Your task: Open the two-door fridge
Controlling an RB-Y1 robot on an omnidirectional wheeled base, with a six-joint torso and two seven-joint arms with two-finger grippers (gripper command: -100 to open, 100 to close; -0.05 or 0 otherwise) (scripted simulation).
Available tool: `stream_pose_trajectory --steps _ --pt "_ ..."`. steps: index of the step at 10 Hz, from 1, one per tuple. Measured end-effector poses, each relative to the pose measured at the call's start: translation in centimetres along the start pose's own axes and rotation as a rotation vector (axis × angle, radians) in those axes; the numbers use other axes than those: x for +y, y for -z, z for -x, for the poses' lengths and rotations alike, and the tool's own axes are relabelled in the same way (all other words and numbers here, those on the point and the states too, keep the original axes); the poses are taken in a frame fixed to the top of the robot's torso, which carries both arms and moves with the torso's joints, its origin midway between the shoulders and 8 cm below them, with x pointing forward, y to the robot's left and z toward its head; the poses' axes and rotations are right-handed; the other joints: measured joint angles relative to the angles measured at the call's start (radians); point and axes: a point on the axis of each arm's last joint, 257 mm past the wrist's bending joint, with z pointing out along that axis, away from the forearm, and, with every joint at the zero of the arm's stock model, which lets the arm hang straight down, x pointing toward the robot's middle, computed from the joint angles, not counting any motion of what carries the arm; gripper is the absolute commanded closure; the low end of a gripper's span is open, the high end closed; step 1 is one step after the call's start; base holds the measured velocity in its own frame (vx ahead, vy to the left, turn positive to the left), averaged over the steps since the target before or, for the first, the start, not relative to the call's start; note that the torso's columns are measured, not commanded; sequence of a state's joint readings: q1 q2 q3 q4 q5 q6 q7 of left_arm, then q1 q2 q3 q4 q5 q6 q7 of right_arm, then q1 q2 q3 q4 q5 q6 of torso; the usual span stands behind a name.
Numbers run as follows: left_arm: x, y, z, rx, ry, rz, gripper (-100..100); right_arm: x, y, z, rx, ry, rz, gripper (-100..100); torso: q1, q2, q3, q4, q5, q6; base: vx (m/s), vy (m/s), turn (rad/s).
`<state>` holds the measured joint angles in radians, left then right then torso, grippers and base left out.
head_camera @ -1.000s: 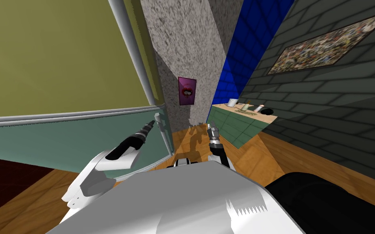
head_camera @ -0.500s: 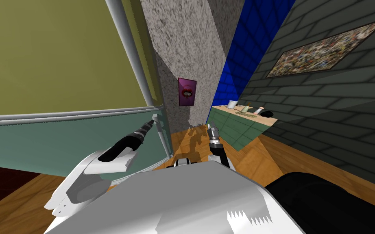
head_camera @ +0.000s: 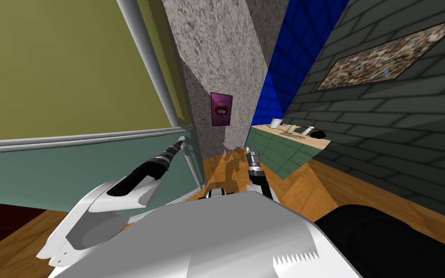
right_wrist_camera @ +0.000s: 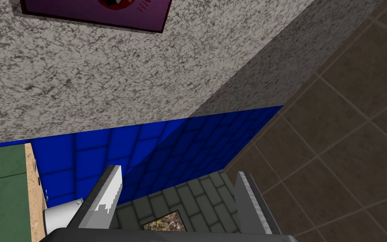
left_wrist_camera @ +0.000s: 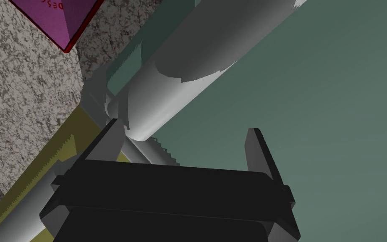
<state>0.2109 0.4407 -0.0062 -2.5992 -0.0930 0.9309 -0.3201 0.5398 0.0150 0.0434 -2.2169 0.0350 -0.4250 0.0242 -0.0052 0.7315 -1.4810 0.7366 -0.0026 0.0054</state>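
The fridge stands close on your left, its olive door meeting its teal door along a grey bar. Your left gripper is at the teal door's corner, by the thick grey handle. Its jaws are spread, and the handle's rounded end sits just inside the gap, right against one finger. Your right gripper hangs to the right, well apart from the fridge, with its jaws spread too.
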Motion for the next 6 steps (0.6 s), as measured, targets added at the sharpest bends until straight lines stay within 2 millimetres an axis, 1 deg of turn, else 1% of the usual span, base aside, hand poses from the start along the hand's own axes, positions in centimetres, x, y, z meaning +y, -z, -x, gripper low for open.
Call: stream_pose_trajectory --steps 1,2,3,4,6 --pt "-0.2 0.0 0.0 0.001 0.008 -0.007 100 0.0 0.0 0.0 0.000 0.000 0.000 0 0.007 -0.006 -0.003 -0.003 0.003 -0.004 0.039 -0.001 -0.021" --pt "-0.7 0.0 0.1 -0.002 0.010 -0.020 100 0.0 0.0 0.0 0.000 0.000 0.000 0 0.014 -0.008 -0.005 -0.006 0.007 -0.006 -0.146 0.031 -0.073" --pt "-1.1 0.1 -0.2 0.007 0.009 -0.030 100 0.0 0.0 0.0 0.000 0.000 0.000 0 0.016 0.003 0.002 -0.002 0.007 -0.005 -0.300 0.149 -0.152" --pt "-1.5 0.1 -0.8 0.024 0.008 -0.044 100 0.0 0.0 0.0 0.000 0.000 0.000 0 0.016 0.015 0.010 0.003 0.006 -0.005 -0.386 0.206 -0.143" --pt "-2.6 0.2 -1.9 0.062 0.004 -0.075 100 0.0 0.0 0.0 0.000 0.000 0.001 0 0.008 0.016 0.011 0.004 0.003 -0.006 -0.418 0.193 -0.111"
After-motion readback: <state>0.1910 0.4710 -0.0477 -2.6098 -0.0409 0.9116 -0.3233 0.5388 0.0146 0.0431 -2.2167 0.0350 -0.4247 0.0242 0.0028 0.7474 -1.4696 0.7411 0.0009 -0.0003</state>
